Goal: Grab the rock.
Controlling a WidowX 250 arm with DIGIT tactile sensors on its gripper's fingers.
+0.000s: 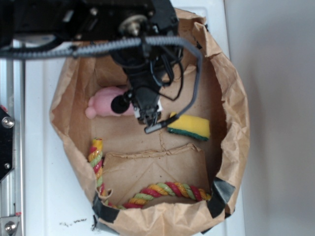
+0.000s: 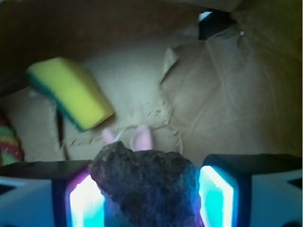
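Here, your claw (image 2: 151,198) closed on the rock (image 2: 147,184), rock's lower part cut off, sponge (image 2: 71,92) blurred, bunny (image 1: 106,103) half hidden behind arm.

**Arm over an open paper bag**

The gripper (image 1: 151,119) hangs inside a brown paper bag (image 1: 231,108), between a pink plush toy (image 1: 104,102) and a yellow sponge (image 1: 189,126). A coloured rope (image 1: 162,191) curves along the bag's lower edge. The jaws are closed on the rock.
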